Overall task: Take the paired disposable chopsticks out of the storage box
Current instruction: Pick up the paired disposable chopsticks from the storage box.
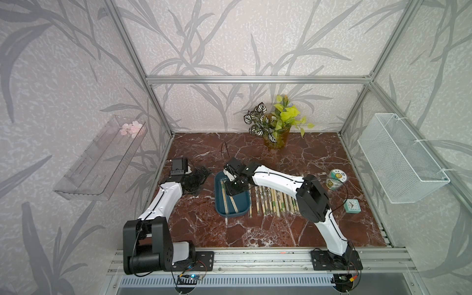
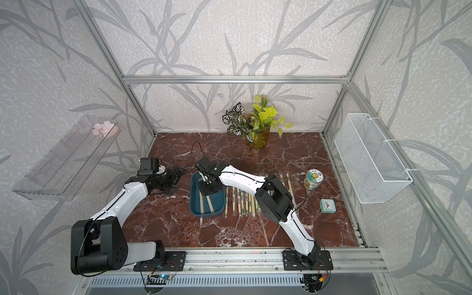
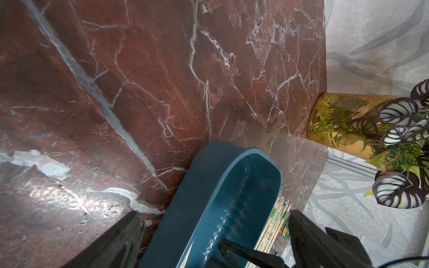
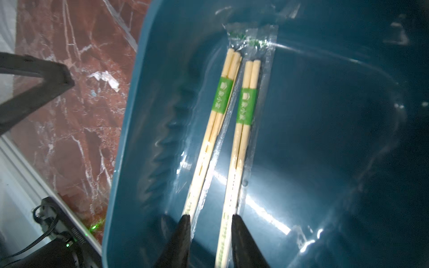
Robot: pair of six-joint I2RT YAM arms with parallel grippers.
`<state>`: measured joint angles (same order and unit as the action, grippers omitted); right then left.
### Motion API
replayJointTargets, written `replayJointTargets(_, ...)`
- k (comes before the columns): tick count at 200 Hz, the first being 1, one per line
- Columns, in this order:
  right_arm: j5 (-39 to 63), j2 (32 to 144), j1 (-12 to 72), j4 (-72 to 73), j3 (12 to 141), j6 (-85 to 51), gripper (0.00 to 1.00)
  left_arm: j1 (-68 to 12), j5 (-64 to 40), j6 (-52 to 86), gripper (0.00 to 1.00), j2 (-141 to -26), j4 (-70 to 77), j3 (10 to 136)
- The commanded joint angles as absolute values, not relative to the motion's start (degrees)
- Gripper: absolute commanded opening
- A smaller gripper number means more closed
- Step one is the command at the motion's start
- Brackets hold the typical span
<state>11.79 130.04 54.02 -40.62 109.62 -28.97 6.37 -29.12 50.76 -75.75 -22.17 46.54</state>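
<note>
- The teal tray [image 1: 242,205] sat on the red marble counter [image 1: 255,231], around its middle and a little left of centre.
- Two wrapped pairs of chopsticks [image 4: 246,104] lay flat on the tray floor, side by side and nearly parallel. Each had a green band near one end.
- The right claw [image 4: 210,220] reached down into the tray from the counter's right side. Its fingers stood partly apart, with the tips low over the tray floor.
- One pair ran between those fingers, close to one of them. The other pair's wrapper passed along the outside of the other finger.
- Whether either finger pressed on a wrapper could not be told. Both pairs rested on the tray floor and neither looked gripped.
- The left claw [image 1: 204,180] hung wide open with nothing in it. It was near the tray's left side, toward the counter's left edge, and apart from the tray in both top views.
- A row of wrapped pairs [image 1: 270,201] lay on the counter just beside the tray's right side, partly hidden under the right arm.
- A plant [image 1: 277,127] in an amber vase stood at the counter's far edge.
- A round tin [image 1: 337,176] and a small teal clock [image 1: 352,206] sat near the right edge.
</note>
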Motion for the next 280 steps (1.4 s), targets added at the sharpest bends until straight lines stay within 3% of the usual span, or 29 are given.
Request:
replayJointTargets(1, 8.85, 132.29, 54.48, -45.00, 113.48, -26.87, 0.32, 6.87, -29.96, 50.54, 1.00, -76.18, -21.40, 45.74)
replayJointTargets(192, -5.75, 151.10, 57.15, -58.28, 136.95, -24.86, 0.30, 8.24, -31.38, 50.01, 1.00, -75.94, -21.32, 44.36)
replayJointTargets(252, -6.06, 152.87, 57.50, -60.95, 140.10, -25.62, 0.09, 8.66, -31.64, 49.82, 1.00, -75.54, -21.41, 44.21)
replayJointTargets(280, -5.90, 151.39, 57.43, -60.70, 139.95, -25.93, 0.05, 8.72, -31.98, 49.66, 1.00, -75.75, -21.20, 44.33)
